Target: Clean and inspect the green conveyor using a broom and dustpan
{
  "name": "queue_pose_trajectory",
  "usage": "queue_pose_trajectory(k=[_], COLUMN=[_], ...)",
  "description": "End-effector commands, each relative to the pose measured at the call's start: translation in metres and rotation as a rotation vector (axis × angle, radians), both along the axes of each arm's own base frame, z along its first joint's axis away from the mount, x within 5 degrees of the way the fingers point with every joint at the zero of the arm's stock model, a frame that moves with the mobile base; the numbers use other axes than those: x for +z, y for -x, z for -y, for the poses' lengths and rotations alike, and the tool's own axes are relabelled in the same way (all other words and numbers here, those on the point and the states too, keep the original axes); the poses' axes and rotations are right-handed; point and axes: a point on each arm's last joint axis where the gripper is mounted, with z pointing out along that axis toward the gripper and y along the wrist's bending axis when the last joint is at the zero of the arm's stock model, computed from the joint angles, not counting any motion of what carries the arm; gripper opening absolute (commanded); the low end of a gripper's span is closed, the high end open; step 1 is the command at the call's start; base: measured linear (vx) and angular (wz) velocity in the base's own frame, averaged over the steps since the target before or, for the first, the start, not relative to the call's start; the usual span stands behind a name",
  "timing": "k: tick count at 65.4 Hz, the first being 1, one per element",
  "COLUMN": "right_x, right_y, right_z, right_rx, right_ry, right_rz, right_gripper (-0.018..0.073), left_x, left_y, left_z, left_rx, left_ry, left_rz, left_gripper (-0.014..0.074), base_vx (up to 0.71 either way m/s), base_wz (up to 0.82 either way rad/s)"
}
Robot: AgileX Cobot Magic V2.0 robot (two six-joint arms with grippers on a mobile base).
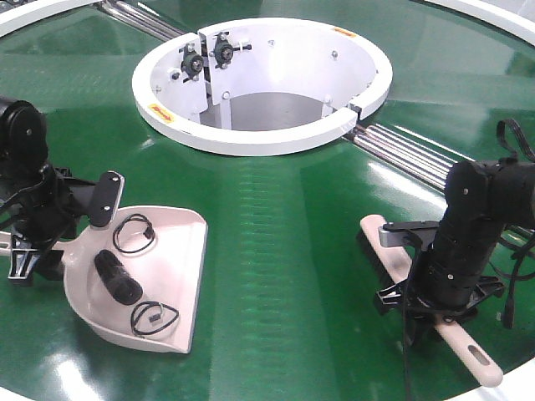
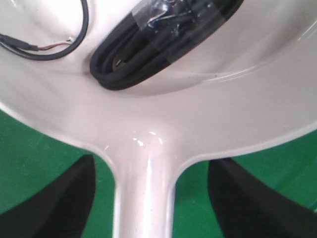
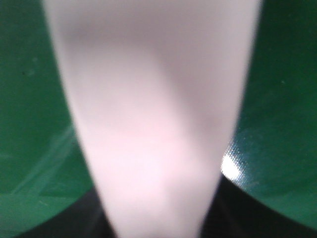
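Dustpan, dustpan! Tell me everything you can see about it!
The dustpan is a wide, pale pinkish-beige scoop, shiny like plastic, with raised walls and a flat front lip. It lies flat on the green belt. Inside sit a taped black cable bundle and two thin wire loops. Its straight handle runs between the dark fingers of the left gripper, with green showing on both sides.

Beige-pink dustpan (image 1: 180, 259) (glossy green conveyor (image 1: 284, 251))
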Motion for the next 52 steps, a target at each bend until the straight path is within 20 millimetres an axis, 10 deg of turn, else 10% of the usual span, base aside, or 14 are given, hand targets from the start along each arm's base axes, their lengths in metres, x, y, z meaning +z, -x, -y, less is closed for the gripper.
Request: queue_pose_trajectory(k=[1,19,52], right_x=[0.015,0.025,0.137], right_y=[-0.002,-0.002,0.017], right_z=[0.001,0.004,0.009], right_rx=[0.007,0.024,0.024], right_ry=[-0.013,0.005,-0.047], right_rz=[0.047,0.080,0.532], right_gripper=[0.0383,0.0472,0.0473], left_x=[0.024,0.041,0.124], left_y=[0.004,0.013,0.069], left_z=[0.004,0.009,0.014], left_rx=[0.014,0.040,0.052], left_ry=[0.035,0.115,0.309], left_rz=[0.063,0.083,0.282], left_gripper=[0.0494,0.0494,0.0471], base_vx=[0.00,0.00,0.00], base_wz=[0.00,0.00,0.00])
